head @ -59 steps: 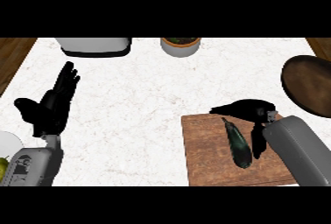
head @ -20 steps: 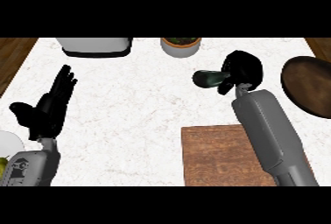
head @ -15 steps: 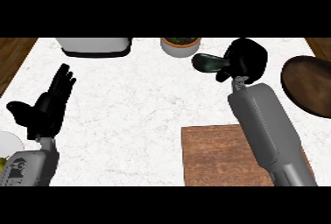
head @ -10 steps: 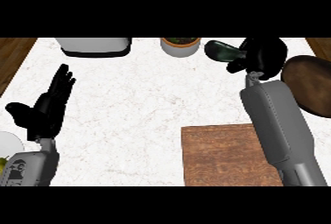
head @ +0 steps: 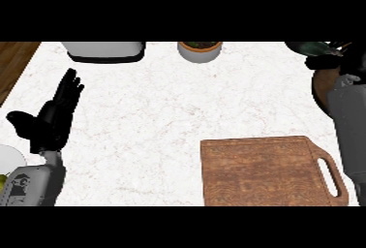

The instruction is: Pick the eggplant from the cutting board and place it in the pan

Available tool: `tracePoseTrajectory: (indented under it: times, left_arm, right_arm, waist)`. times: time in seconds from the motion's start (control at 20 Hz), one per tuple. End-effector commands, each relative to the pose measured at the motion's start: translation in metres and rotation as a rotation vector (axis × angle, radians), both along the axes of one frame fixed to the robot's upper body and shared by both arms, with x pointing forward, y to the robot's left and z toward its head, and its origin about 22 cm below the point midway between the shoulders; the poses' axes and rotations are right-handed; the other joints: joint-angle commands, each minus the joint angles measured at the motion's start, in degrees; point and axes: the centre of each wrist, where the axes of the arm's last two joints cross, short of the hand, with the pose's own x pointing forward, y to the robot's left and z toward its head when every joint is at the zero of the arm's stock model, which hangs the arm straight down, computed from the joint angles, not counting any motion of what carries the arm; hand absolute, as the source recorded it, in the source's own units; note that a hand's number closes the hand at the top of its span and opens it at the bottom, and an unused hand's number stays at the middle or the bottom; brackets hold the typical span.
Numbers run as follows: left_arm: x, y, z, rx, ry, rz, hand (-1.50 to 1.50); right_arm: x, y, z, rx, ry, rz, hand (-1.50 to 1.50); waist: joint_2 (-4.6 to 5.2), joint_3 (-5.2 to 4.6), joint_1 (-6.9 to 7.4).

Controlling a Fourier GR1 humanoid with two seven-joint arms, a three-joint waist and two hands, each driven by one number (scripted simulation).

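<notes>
Eggplant (head: 309, 47): held aloft at the far right corner of the scene, its dark green end jutting left out of my right hand (head: 332, 63). That hand's fingers are curled round it; part of the hand is cut off by the right edge, so I cannot inspect the whole grip.

Cutting board (head: 265, 169): near right, handle to the right. The eggplant is not on it, so I judge the pick complete.

Pan (head: 319, 87): only a brown sliver of it shows at the right edge, below the hand and beside my right forearm (head: 350, 131). The eggplant sits at or just beyond the pan's far rim; I cannot tell whether it hangs squarely over the pan.

Left hand (head: 53, 116): spread, fingers straight, resting at the near left, holding nothing.

Step in hand, as I judge it: the carry to the pan, close to its end. The next move calls for bringing the eggplant over the pan's middle, lowering it inside the rim, then uncurling the fingers.
</notes>
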Motion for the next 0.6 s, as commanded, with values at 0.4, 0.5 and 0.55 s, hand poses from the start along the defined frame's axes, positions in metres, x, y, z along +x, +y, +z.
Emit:
tracePoseTrajectory:
  times: [0.4,0.5,0.55]
  left_arm:
    - [0.002,-0.013,-0.007,-0.006,0.001,-0.026,0.00]
    - [0.008,-0.016,0.005,-0.013,-0.017,-0.036,0.00]
    - [0.003,-0.019,-0.011,-0.007,-0.024,-0.039,0.00]
  right_arm:
    - [-0.038,-0.160,-0.038,-0.167,0.092,-0.213,1.50]
    - [-0.051,-0.182,-0.039,-0.175,0.094,-0.229,1.50]
    - [-0.056,-0.185,-0.051,-0.150,0.093,-0.235,1.50]
  waist:
    - [0.80,0.13,1.86]
    - [1.19,0.26,2.55]
    - [1.31,0.27,2.54]
